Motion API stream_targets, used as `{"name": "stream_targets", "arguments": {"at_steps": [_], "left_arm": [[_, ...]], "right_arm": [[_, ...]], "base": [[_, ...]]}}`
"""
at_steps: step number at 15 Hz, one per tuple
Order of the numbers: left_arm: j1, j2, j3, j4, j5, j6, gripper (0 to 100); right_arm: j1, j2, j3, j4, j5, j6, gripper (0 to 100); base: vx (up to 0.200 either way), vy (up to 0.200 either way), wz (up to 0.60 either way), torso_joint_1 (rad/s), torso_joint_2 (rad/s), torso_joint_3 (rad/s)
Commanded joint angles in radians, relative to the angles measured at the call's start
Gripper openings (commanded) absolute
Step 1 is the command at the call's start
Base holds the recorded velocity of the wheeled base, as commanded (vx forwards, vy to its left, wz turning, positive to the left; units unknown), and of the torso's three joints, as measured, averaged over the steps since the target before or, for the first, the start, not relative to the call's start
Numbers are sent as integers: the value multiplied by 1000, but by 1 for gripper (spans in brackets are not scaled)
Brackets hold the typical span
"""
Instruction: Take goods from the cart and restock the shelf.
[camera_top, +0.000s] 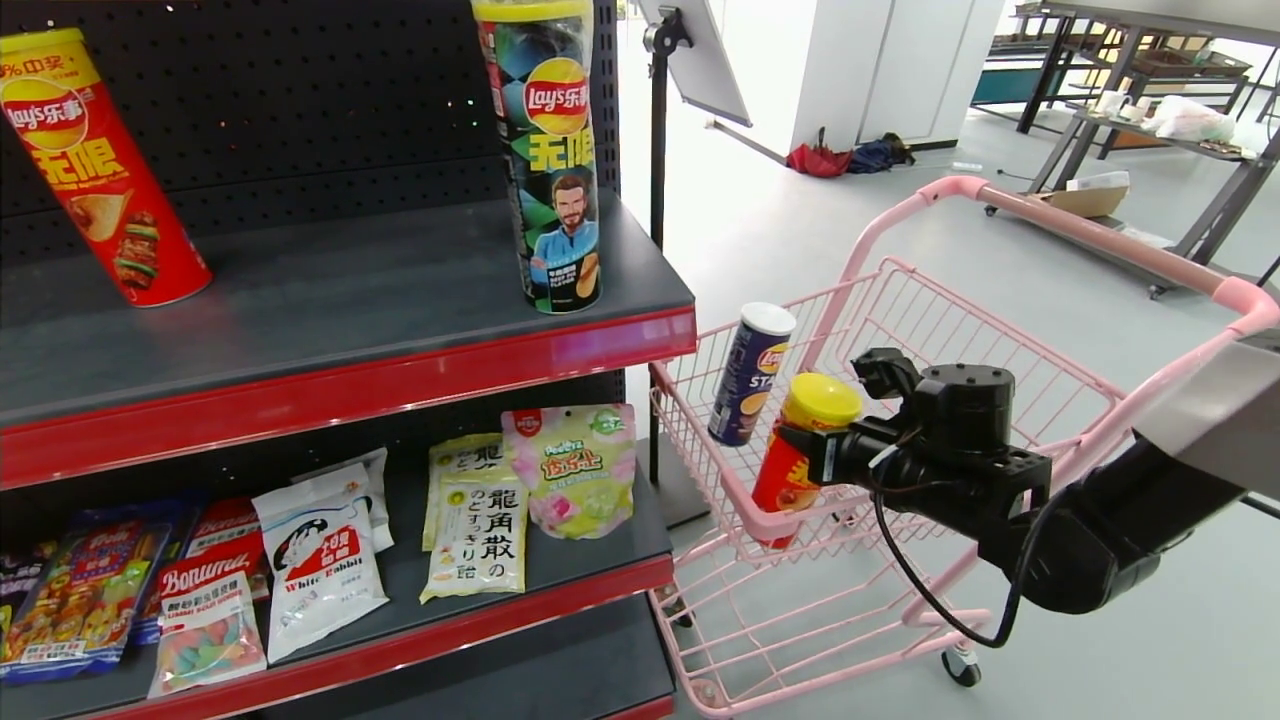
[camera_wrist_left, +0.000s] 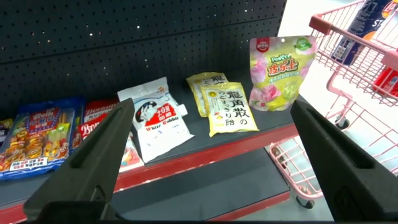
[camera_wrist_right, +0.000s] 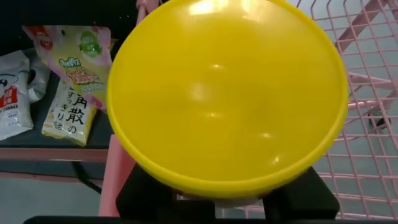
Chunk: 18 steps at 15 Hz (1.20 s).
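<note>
Gripping the red can (camera_top: 788, 485) just under its yellow lid (camera_wrist_right: 227, 93), my right gripper (camera_top: 815, 450) is clamped on it. The can stands inside the cart (camera_top: 1000, 208), beside the blue can (camera_top: 750, 375). My left gripper (camera_wrist_left: 211, 106) hangs wide open before the lower shelf (camera_wrist_left: 205, 155). The upper shelf (camera_top: 350, 290) holds two cans. I judge restocking partway, with two cans not yet shelved.
</note>
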Motion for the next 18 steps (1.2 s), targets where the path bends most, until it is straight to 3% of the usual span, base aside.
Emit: {"name": "stream_targets", "arguments": {"at_steps": [1,6,7,8,12,14,18], "left_arm": [[1,0,0,0,0,0,100],[1,0,0,1,0,-2,100],[1,0,0,1,-2,-3,100],[1,0,0,1,-2,-3,100],[1,0,0,1,-2,-3,100],[1,0,0,1,-2,-3,100],[1,0,0,1,-2,-3,100]], "right_arm": [[-9,-139,-101,73,-23,-36,0],[-17,-512,-324,457,-110,-137,0],[-23,-610,-294,523,-221,-199,0],[-22,-727,-222,616,-253,-220,0],[-77,-1227,192,885,-294,-239,0],[-169,-1389,270,1007,-293,-265,0],[-198,-1468,265,1084,-280,-266,0]], "base": [[0,0,0,0,0,0],[0,0,0,0,0,0],[0,0,0,0,0,0],[0,0,0,0,0,0],[0,0,0,0,0,0],[0,0,0,0,0,0],[0,0,0,15,-55,-32]]}}
